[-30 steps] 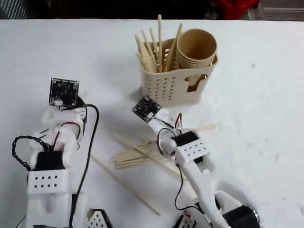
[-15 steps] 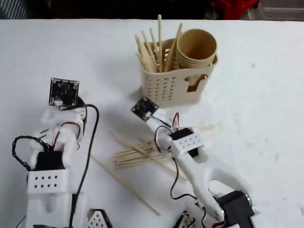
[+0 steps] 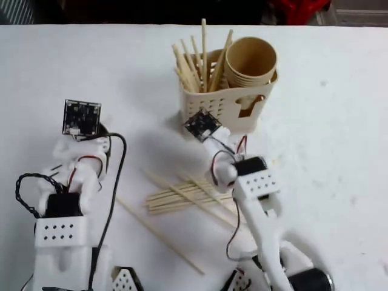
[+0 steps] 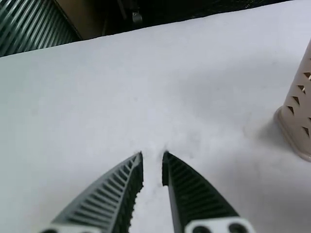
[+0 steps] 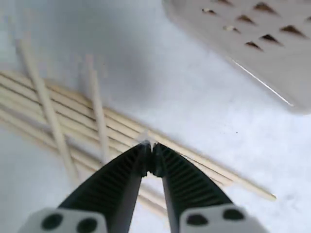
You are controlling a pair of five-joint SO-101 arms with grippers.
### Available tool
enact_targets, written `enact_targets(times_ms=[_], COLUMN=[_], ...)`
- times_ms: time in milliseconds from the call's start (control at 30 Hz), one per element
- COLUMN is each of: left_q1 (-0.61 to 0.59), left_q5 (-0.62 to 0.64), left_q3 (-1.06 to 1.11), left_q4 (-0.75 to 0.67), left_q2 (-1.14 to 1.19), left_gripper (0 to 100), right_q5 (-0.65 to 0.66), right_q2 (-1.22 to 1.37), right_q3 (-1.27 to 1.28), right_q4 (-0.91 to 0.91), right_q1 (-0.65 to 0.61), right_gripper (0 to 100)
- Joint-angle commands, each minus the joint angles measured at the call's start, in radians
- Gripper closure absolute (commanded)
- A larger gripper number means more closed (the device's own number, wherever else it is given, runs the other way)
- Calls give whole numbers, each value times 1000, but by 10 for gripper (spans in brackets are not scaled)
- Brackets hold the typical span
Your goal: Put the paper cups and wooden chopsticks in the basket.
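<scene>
A cream basket (image 3: pixel 218 114) stands at the back middle of the table, with several wooden chopsticks (image 3: pixel 197 60) upright in it and a stack of paper cups (image 3: pixel 250 60) at its right end. More loose chopsticks (image 3: pixel 176 197) lie in a rough bundle in front of it. My right gripper (image 5: pixel 149 154) is shut, its tips touching just over that bundle of chopsticks (image 5: pixel 73 116), with the basket wall (image 5: pixel 252 43) close by. My left gripper (image 4: pixel 152 162) hovers over bare table with a narrow gap between its fingers and nothing in it; the basket's corner (image 4: pixel 297 121) is off to one side.
One long chopstick (image 3: pixel 160 233) lies apart, slanting toward the front edge. The left arm (image 3: pixel 70 182) with its black cable (image 3: pixel 115 182) sits at the front left. The right arm (image 3: pixel 254 194) reaches up from the front middle. Open white table lies to the right and far left.
The right arm has swung to the right and toward the basket, its wrist now nearer the basket's front wall. The left arm has not moved.
</scene>
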Motion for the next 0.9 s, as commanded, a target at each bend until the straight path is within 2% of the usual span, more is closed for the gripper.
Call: enact_targets(times_ms=[0,167,467,700,767,867], left_q1=[-13,-13,-13,-13,-13,-13], left_q5=[3,3,3,3,3,3], left_q3=[-3,-3,-3,-2,-2,-2], left_q4=[-21,-21,-21,-21,-21,-21], left_q2=[-21,-21,-21,-21,-21,-21], left_gripper=[913,913,913,913,913,913], right_q5=[-3,2,5,5,5,5], right_q2=[-134,-104,128,219,229,246], right_q3=[2,25,21,-9,-9,-9], right_q4=[70,44,-140,-163,-163,-163], right_q1=[-133,-219,-234,-232,-232,-232], right_gripper=[938,827,826,826,842,943])
